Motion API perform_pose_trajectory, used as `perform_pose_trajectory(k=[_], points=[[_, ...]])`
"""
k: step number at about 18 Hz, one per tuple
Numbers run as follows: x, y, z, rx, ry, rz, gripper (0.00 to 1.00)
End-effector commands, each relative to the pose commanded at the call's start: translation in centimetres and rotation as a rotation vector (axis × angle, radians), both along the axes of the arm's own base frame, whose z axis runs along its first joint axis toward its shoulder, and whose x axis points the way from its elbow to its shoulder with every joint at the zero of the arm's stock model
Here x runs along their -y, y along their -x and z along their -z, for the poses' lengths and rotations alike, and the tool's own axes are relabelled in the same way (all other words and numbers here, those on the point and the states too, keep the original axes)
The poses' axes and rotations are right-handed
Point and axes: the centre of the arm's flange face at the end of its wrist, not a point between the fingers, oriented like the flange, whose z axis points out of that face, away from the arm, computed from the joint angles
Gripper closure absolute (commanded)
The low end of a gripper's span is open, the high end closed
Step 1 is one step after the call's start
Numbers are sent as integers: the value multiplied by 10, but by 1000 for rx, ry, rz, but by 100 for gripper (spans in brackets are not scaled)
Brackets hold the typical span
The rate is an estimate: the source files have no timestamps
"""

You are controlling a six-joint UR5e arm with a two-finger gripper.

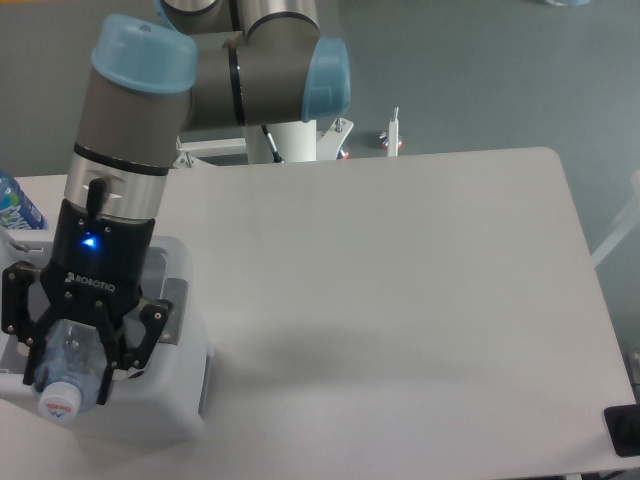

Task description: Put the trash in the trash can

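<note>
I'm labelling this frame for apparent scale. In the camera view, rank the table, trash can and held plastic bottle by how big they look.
1. table
2. trash can
3. plastic bottle, which the tool partly hides.

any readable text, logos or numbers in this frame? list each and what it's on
"ROBOTIQ": white lettering on the black body of the gripper.
Red mark on the white cap of the clear plastic bottle: too blurred to read.
Print on the blue-label bottle at the left edge: too small to read.
</note>
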Motion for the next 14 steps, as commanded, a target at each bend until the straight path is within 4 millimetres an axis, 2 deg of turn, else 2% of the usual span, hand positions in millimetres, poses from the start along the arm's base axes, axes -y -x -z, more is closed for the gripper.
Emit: perform_pose_trajectory(k=[1,2,3,4,5,11,14], points=[[0,0,-2,-1,-3,0,64],[1,-1,-3,-2,-4,0,48],[1,-1,-4,-4,-6,3,23],[2,-1,-5,-19,-7,12,5],[6,-3,-7,-34,-8,24,0],[19,-7,-15,-32,-12,16,0],[26,5,-13,-30,-6,-5,0]])
